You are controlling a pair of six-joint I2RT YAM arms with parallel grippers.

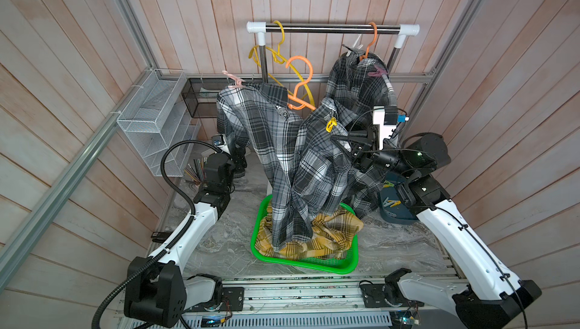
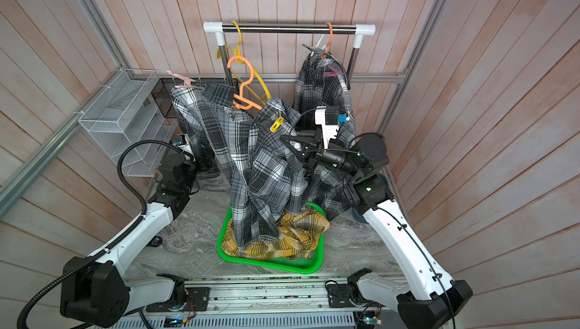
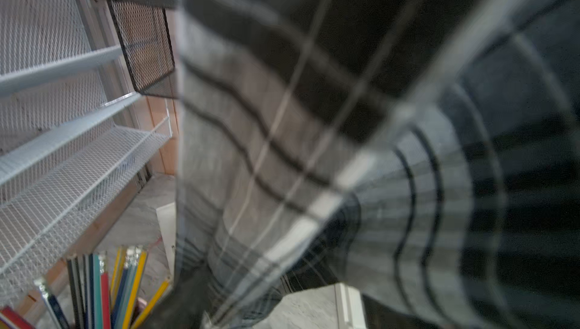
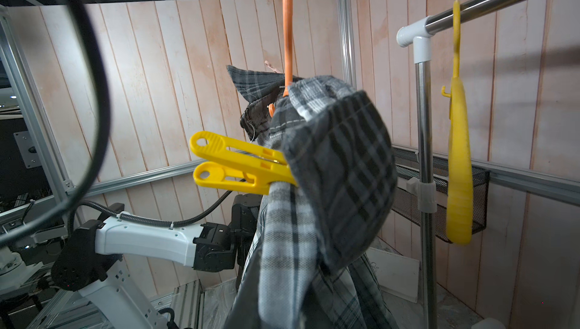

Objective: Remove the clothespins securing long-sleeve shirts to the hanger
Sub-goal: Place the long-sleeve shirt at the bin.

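Clamping the shoulder of the front grey-checked shirt [image 1: 298,161] nearer the right arm, the yellow clothespin [image 4: 241,167] shows flat ribbed handles, each with a round hole, and its jaws bite into bunched cloth. A pink clothespin [image 1: 233,80] sits on that shirt's far shoulder, and a mauve clothespin [image 1: 378,72] is on the rear shirt [image 1: 357,92] near the rail's [image 1: 329,28] right end. The right gripper [image 1: 334,138], fingers nearly together, hovers just below the yellow clothespin; I cannot tell whether it holds anything. The left gripper [image 1: 240,164] is mostly hidden behind a sleeve, so I cannot tell how wide it stands.

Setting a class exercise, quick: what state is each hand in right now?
Left hand: cannot be told, mostly behind a shirt.
Right hand: closed; whether it holds anything cannot be told.
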